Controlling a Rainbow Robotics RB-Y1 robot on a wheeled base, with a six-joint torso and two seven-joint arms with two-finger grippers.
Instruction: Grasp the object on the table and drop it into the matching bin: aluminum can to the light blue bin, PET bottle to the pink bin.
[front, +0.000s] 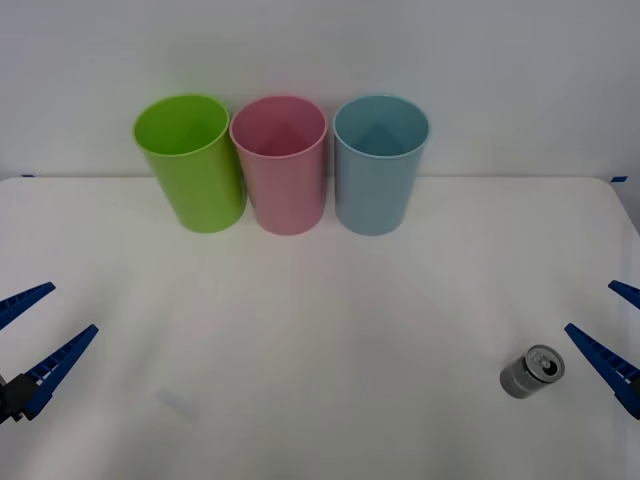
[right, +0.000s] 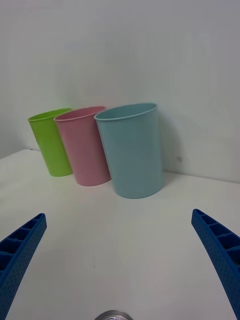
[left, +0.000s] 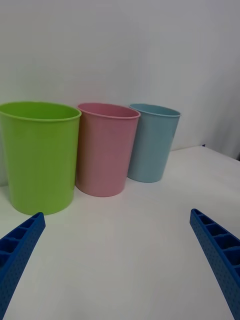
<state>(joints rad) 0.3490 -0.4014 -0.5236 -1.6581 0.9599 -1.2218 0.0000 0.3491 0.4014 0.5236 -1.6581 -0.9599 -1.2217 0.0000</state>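
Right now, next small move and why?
Probably ease the right gripper forward and inward over the aluminum can. It is open beside the can, which stands free on the table, ungrasped. The left gripper waits open, far off.

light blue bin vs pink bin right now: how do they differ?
Colour: the light blue bin is pale blue, the pink bin is pink. Place: the light blue bin ends the row on the robot's right, while the pink bin stands in the middle, beside the lime green cup. The aluminum can lies nearer the light blue bin than the pink bin. Shared: both upright, open-topped, tapering, similar size.
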